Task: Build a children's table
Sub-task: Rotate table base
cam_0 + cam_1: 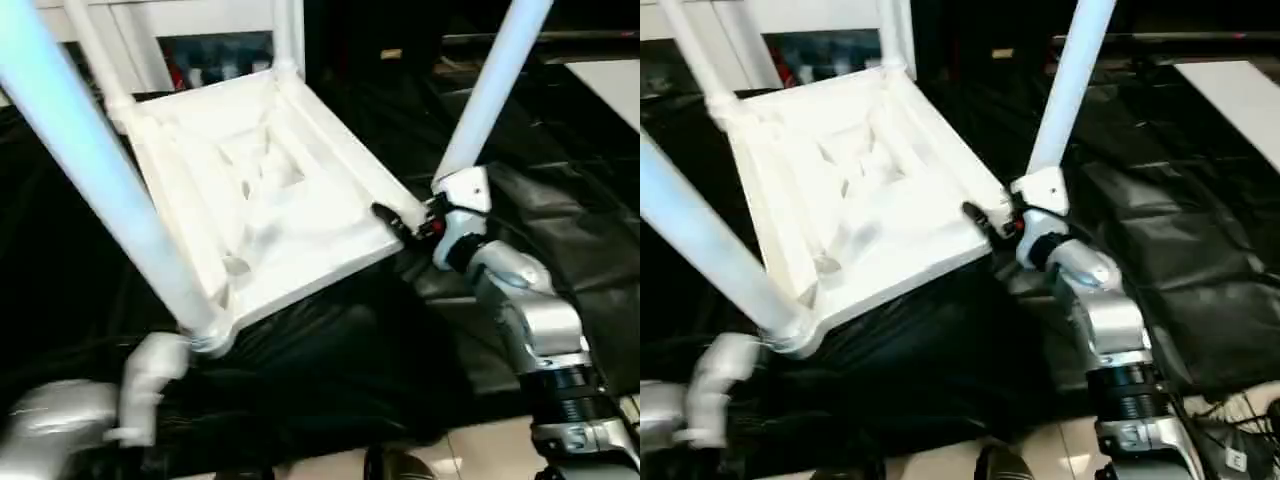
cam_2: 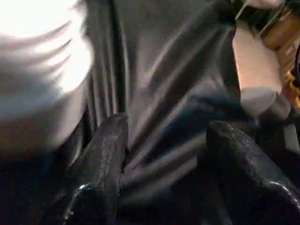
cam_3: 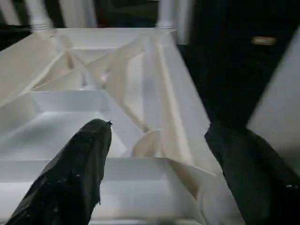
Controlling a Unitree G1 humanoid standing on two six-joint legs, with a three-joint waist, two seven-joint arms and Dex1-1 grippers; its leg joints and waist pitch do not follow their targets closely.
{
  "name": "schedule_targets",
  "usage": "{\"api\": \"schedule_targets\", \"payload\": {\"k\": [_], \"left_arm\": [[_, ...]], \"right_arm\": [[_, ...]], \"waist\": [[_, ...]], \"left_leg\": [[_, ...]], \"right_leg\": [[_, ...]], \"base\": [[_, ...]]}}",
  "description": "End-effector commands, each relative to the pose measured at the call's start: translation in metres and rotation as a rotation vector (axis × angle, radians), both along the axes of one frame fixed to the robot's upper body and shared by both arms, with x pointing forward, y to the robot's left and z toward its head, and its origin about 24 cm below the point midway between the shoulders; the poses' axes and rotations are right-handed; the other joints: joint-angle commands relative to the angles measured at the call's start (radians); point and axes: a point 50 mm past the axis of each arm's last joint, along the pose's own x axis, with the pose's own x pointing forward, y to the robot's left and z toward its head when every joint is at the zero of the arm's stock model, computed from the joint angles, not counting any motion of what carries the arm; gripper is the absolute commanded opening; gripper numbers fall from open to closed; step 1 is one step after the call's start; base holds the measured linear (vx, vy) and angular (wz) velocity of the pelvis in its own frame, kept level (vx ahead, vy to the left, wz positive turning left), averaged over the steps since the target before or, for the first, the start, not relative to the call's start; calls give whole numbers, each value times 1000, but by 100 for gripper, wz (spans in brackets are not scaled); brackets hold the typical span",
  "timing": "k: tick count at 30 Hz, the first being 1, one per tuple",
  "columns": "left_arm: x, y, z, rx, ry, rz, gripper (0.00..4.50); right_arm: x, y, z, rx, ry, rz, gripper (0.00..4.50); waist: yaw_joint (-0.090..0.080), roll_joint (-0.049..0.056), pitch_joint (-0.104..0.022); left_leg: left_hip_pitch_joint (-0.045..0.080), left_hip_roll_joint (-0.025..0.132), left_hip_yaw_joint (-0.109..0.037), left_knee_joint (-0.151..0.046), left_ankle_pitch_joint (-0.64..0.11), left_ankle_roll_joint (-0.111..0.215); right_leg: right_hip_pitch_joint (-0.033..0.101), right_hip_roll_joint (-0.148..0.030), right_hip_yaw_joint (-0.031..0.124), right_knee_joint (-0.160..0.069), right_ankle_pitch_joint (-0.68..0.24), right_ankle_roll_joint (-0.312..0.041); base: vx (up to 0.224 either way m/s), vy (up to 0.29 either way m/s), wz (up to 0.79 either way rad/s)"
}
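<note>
On black sheeting, tabletop upturned — apparently four legs

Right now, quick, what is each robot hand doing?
Left gripper: open, nothing between its fingers, over the black sheet.
Right gripper: open, fingers either side of the tabletop edge.

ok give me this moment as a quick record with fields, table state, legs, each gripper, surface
table: tabletop upside down, tilted, ribbed underside showing
legs: four seated in corner sockets, near-left leg and right leg closest to camera
left gripper: open, holding nothing, black sheet between its fingers
right gripper: open, fingers either side of the tabletop's rim at the right corner
surface: black sheet under the table
</note>
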Motion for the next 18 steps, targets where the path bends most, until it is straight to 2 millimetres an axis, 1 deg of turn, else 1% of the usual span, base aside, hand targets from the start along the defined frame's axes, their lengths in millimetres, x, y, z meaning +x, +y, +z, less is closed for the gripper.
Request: {"api": "schedule_targets", "payload": {"k": [1, 2, 3, 4, 5, 6, 7, 8, 9, 10, 11, 12, 13, 14, 16, 18], "left_arm": [[-11, 29, 2, 76, 48, 75, 326], [-12, 31, 4, 80, 44, 78, 333], [-12, 36, 8, 88, 35, 84, 333], [-12, 48, 22, 83, 1, 105, 345], [-12, 48, 22, 83, 1, 105, 345], [-9, 52, 29, 68, -29, 114, 356], [-3, 57, 41, 29, -77, 138, 356], [3, 59, 54, -14, -127, 160, 366], [6, 59, 59, -28, -143, 165, 366], [12, 57, 73, -66, -180, 170, 385], [14, 54, 81, -88, -198, 162, 385], [15, 51, 86, -108, -206, 150, 399], [15, 48, 88, -127, -205, 142, 399], [16, 47, 88, -138, -206, 141, 411], [20, 42, 92, -201, -209, 159, 419], [22, 41, 92, -208, -213, 167, 435]], "right_arm": [[1, -10, 2, -12, -17, -43, 373], [1, -10, 2, -12, -17, -42, 373], [1, -9, 2, -13, -17, -41, 373], [0, -8, 1, -17, -19, -30, 373], [0, -8, 1, -17, -19, -30, 373], [0, -8, 1, -19, -19, -26, 373], [-1, -6, 0, -24, -21, -14, 373], [-2, -4, 0, -31, -22, -2, 373], [-2, -4, -1, -34, -23, 2, 373], [-4, -2, -1, -38, -21, 18, 373], [-5, -1, -2, -39, -18, 28, 373], [-6, -1, -3, -42, -15, 34, 373], [-7, -1, -4, -49, -14, 34, 373], [-7, -1, -4, -50, -14, 33, 373], [-8, -1, -7, -58, -12, 33, 373], [-9, -1, -7, -71, -12, 42, 373]], "waist": [[-3, 4, -44], [-3, 6, -47], [-3, 6, -47], [-4, 6, -47], [-4, 5, -47], [-2, 7, -48], [-1, 6, -49], [1, 8, -49], [7, 12, -51], [7, 10, -51], [7, 10, -52], [9, 10, -54], [8, 9, -53], [8, 7, -55], [7, 10, -57], [5, 7, -58]], "left_leg": [[19, 46, -22, -78, -306, 11], [20, 47, -21, -77, -294, 14], [20, 47, -21, -77, -294, 14], [21, 47, -19, -76, -270, 20], [20, 47, -18, -75, -261, 21], [22, 46, -16, -74, -253, 22], [25, 46, -14, -73, -251, 22], [25, 46, -13, -73, -248, 20], [32, 47, -9, -71, -248, 13], [29, 47, -9, -70, -239, 13], [28, 48, -9, -70, -236, 9], [26, 48, -9, -69, -223, 13], [24, 47, -9, -68, -215, 19], [22, 46, -7, -66, -206, 24], [20, 44, -7, -64, -195, 27], [19, 43, -6, -62, -194, 28]], "right_leg": [[37, -46, 49, -83, -395, -140], [37, -44, 49, -80, -369, -148], [37, -44, 49, -80, -369, -148], [38, -40, 49, -77, -317, -164], [39, -40, 49, -74, -299, -172], [38, -36, 49, -72, -279, -181], [39, -35, 49, -71, -256, -191], [39, -35, 49, -69, -248, -198], [35, -31, 49, -66, -225, -216], [38, -29, 47, -61, -191, -228], [41, -29, 47, -56, -174, -234], [44, -29, 46, -54, -146, -243], [46, -29, 45, -52, -133, -247], [48, -29, 45, -52, -130, -247], [51, -30, 45, -51, -131, -249], [53, -30, 45, -52, -138, -248]], "base": [[0, 0, 0], [0, 0, 0], [0, 0, 0], [0, 0, 0], [0, 0, 0], [0, 0, 0], [0, 0, 0], [0, 0, 0], [0, 0, 0], [0, 0, 0], [0, 0, 0], [0, 0, 0], [0, 0, 0], [0, 0, 0], [0, 0, 0], [0, 0, 0]]}}
